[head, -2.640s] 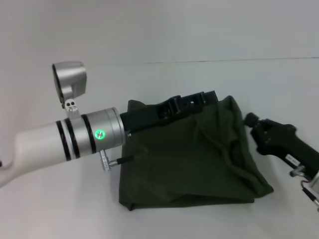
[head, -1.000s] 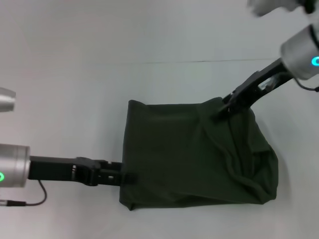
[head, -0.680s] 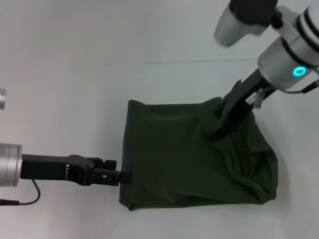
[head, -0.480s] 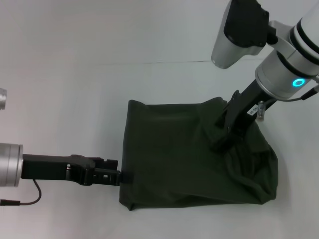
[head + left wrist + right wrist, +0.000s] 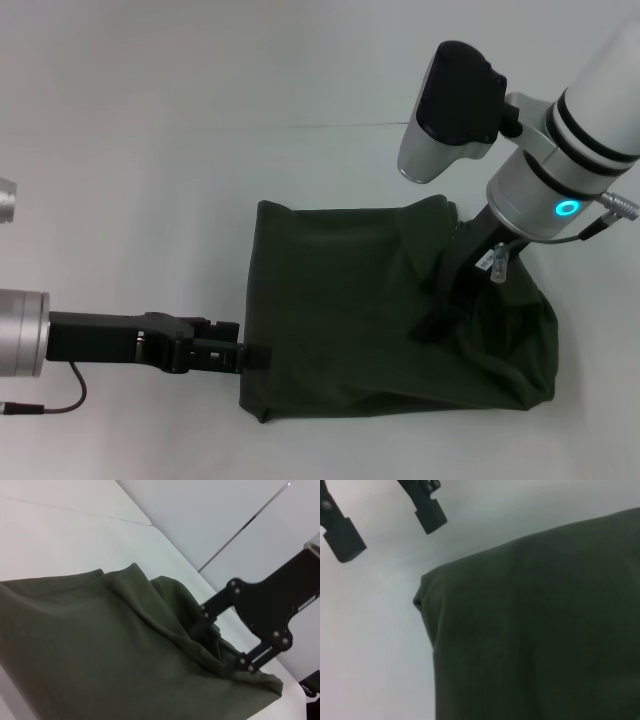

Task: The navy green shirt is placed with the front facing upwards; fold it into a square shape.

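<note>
The navy green shirt lies folded into a rough rectangle on the white table, plain green side up, with its right part rumpled; no lettering shows. My left gripper is low at the shirt's left edge near the front corner. It is open with nothing between its fingers, which the right wrist view shows standing apart just off the shirt's corner, left gripper. My right gripper reaches down into the creased right part of the shirt. In the left wrist view the right gripper has its tip sunk in a fold of the shirt.
The white table surrounds the shirt, with a thin seam across its back. My right arm's silver wrist and its grey camera housing hang over the shirt's back right corner.
My right gripper has slid from the shirt's back right corner forward onto its right part, the arm swinging in over it. My left gripper, earlier across the shirt's back, now holds still at the left edge.
</note>
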